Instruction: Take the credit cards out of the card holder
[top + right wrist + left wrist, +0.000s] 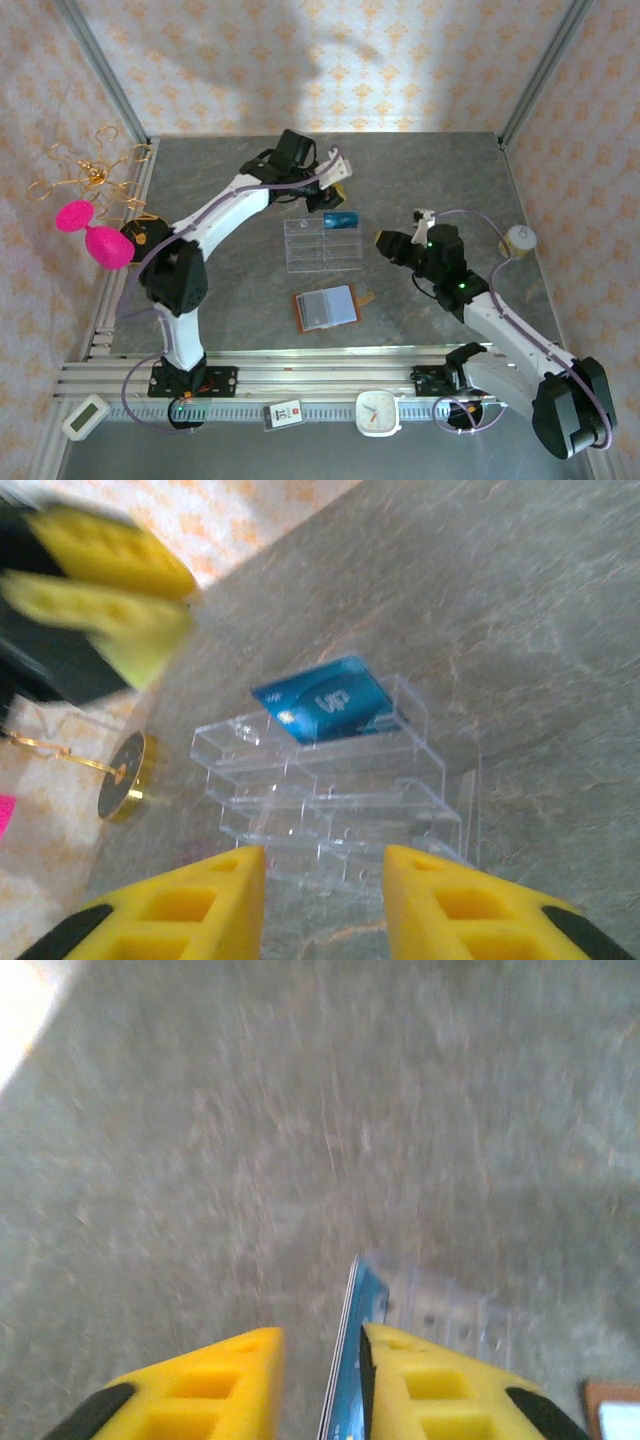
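The brown card holder [328, 308] lies open on the grey table with its pale inner side up; its corner also shows at the edge of the left wrist view [595, 1400]. A bright blue credit card [342, 221] rests tilted in the back right compartment of the clear tray [322, 245]. In the left wrist view the blue card [365, 1310] stands edge-on in the tray beyond the yellow fingers, touching neither. My left gripper [341, 191] [320, 1335] is open just behind the tray. My right gripper [386, 243] [325, 855] is open and empty, facing the tray [330, 800] and the blue card [325, 700].
A gold wire ornament [90, 175], pink shapes [95, 235] and a black and gold disc [137, 236] [125, 775] stand at the left wall. A white roll [520, 240] sits at the right. A clock [378, 413] and small gadgets lie along the near rail.
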